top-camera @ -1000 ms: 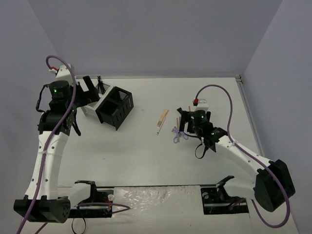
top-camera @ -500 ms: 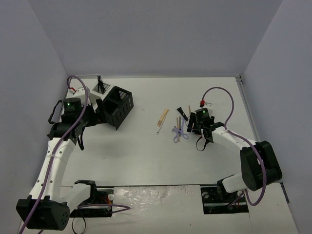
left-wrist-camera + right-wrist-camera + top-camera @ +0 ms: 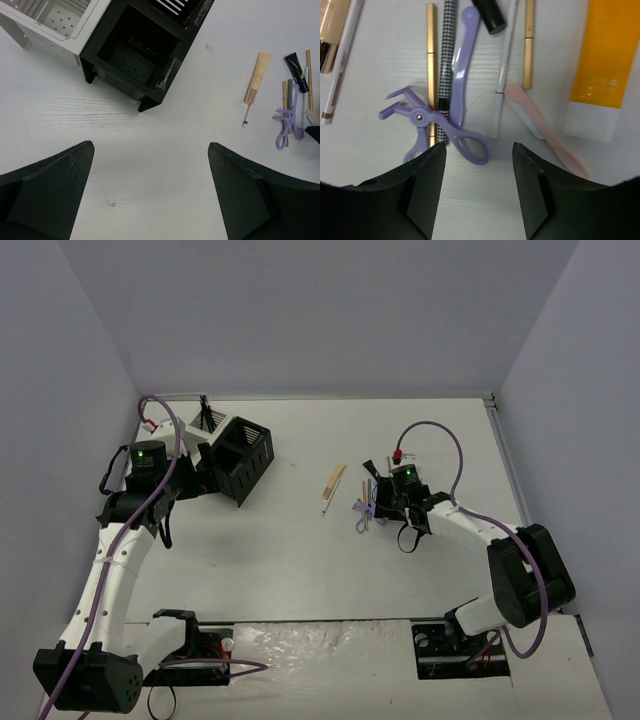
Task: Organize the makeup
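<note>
The makeup lies in a cluster at mid-table: a lilac looped piece (image 3: 362, 512) (image 3: 445, 120), gold pencils (image 3: 430, 60), a checkered black pencil (image 3: 447, 50), a white pencil (image 3: 504, 75), a pink stick (image 3: 545, 125) and an orange tube with a white cap (image 3: 607, 55). A flat beige stick (image 3: 333, 480) (image 3: 259, 75) lies apart to their left. My right gripper (image 3: 385, 504) (image 3: 479, 150) is open and empty, low over the table just short of the lilac loop. My left gripper (image 3: 195, 480) (image 3: 150, 150) is open and empty, in front of the black box.
A black mesh box (image 3: 238, 458) (image 3: 140, 50) stands upright, its opening facing up, next to a white mesh box (image 3: 200, 435) (image 3: 55, 20) at the back left. Thin black items (image 3: 205, 412) stand in the white box. Walls close the table's left, back and right.
My right gripper has dropped, closer over the makeup cluster. My left arm dropped and drew back from the boxes a second ago and has since held still.
</note>
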